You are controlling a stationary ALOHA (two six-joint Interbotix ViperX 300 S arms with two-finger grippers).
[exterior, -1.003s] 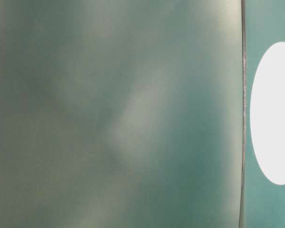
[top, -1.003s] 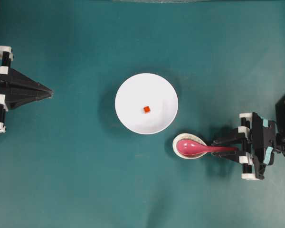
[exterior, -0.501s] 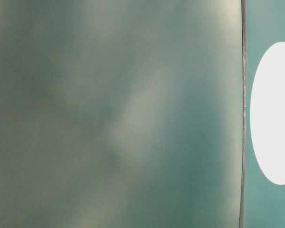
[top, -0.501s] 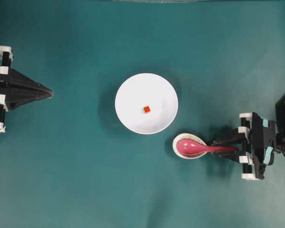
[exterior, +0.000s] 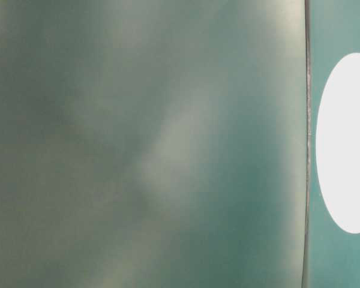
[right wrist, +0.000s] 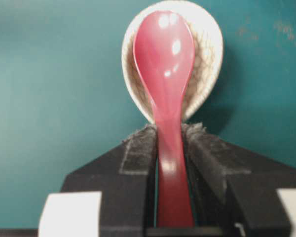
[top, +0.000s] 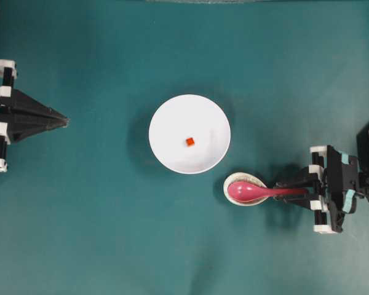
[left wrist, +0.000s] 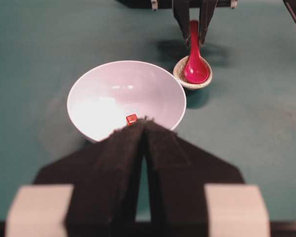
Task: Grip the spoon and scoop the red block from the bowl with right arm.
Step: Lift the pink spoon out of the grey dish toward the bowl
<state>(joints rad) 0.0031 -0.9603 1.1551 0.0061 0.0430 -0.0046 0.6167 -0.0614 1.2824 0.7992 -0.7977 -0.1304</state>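
Glossy pink spoon [top: 253,192] beside white bowl [top: 172,153]; tiny red block [top: 190,142] inside bowl.

Teal table [top: 98,233], white bowl [top: 172,117] at centre, speckled spoon rest [top: 253,179] just beside it

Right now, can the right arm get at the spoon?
Probably yes: the right claw already straddles the spoon handle, a finger on each side, and nothing lies between. The spoon sits in its rest.

I'm seeing a matte teal bench [top: 111,246] filling my table-level view, light glaring softly across it.
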